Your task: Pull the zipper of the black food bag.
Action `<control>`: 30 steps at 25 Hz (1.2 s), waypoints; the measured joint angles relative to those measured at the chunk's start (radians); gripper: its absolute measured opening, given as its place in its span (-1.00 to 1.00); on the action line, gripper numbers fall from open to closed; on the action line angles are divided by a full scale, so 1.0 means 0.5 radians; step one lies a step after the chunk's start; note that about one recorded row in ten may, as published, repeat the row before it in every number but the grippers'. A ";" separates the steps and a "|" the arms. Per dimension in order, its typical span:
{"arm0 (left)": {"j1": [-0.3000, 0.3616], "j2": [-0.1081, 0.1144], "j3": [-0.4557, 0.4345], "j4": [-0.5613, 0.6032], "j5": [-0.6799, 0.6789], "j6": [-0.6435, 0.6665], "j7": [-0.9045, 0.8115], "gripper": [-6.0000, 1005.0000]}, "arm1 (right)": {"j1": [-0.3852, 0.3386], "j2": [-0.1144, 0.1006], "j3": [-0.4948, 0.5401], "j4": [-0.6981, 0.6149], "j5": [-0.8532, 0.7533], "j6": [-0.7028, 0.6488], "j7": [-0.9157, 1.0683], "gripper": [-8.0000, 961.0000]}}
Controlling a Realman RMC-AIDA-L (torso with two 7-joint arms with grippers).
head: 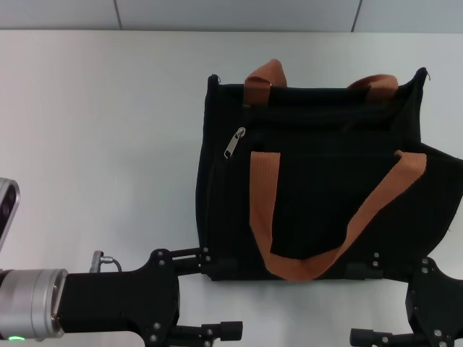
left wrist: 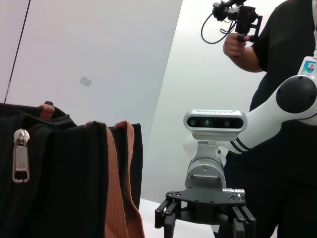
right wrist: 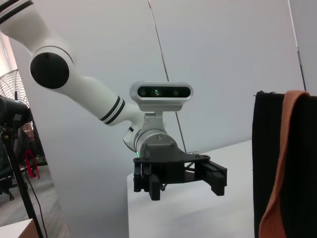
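Observation:
The black food bag [head: 318, 195] lies on the white table [head: 101, 144], with orange-brown handles [head: 264, 195] across it. The silver zipper [head: 234, 142] sits at the left end of the zip line, near the bag's far left corner; it also shows in the left wrist view [left wrist: 21, 156]. My left gripper [head: 223, 293] is open at the bag's near left corner, its upper finger [head: 189, 254] by the bag's edge. My right gripper [head: 350, 303] is open at the bag's near right corner. Each wrist view shows the other arm's open gripper: the right gripper [left wrist: 205, 225] and the left gripper [right wrist: 184, 191].
The table stretches bare to the left of the bag and ends at a grey wall [head: 231, 14] behind. A person [left wrist: 292, 74] holding a camera rig stands behind my right arm in the left wrist view.

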 joint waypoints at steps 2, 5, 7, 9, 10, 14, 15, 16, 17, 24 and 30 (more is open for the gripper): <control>0.000 0.000 0.000 0.000 0.000 0.001 0.000 0.54 | 0.002 0.000 0.000 0.000 0.000 0.000 0.000 0.70; 0.000 0.000 0.000 0.000 0.000 0.002 0.000 0.54 | 0.005 0.000 0.000 0.000 0.000 0.000 0.000 0.70; 0.000 0.000 0.002 0.000 0.000 0.002 0.000 0.54 | 0.007 0.000 0.000 0.000 0.000 0.000 0.000 0.70; 0.002 0.000 0.002 0.000 0.000 0.002 0.000 0.54 | 0.007 -0.001 0.000 0.000 0.000 0.000 0.000 0.69; 0.002 0.000 0.002 0.000 0.001 0.003 0.000 0.54 | 0.007 -0.001 0.000 0.000 0.000 0.000 0.000 0.69; 0.002 0.000 -0.001 0.000 0.002 0.004 0.000 0.54 | 0.007 -0.001 0.000 0.000 0.000 0.000 0.000 0.69; 0.002 0.000 -0.001 0.000 0.002 0.004 0.000 0.54 | 0.007 -0.001 0.000 0.000 0.000 0.000 0.000 0.69; 0.001 0.000 -0.002 0.000 0.002 0.006 0.000 0.54 | 0.007 -0.001 0.000 0.000 0.000 0.000 0.000 0.69; 0.001 0.000 -0.002 0.000 0.002 0.006 0.000 0.54 | 0.007 -0.001 0.000 0.000 0.000 0.000 0.000 0.69; -0.010 -0.067 -0.422 0.051 -0.015 0.324 0.056 0.54 | 0.008 0.001 0.000 0.000 0.000 0.009 0.000 0.69; 0.020 -0.140 -1.029 0.038 -0.015 0.359 0.080 0.54 | 0.010 0.002 0.000 0.000 0.000 0.010 0.000 0.69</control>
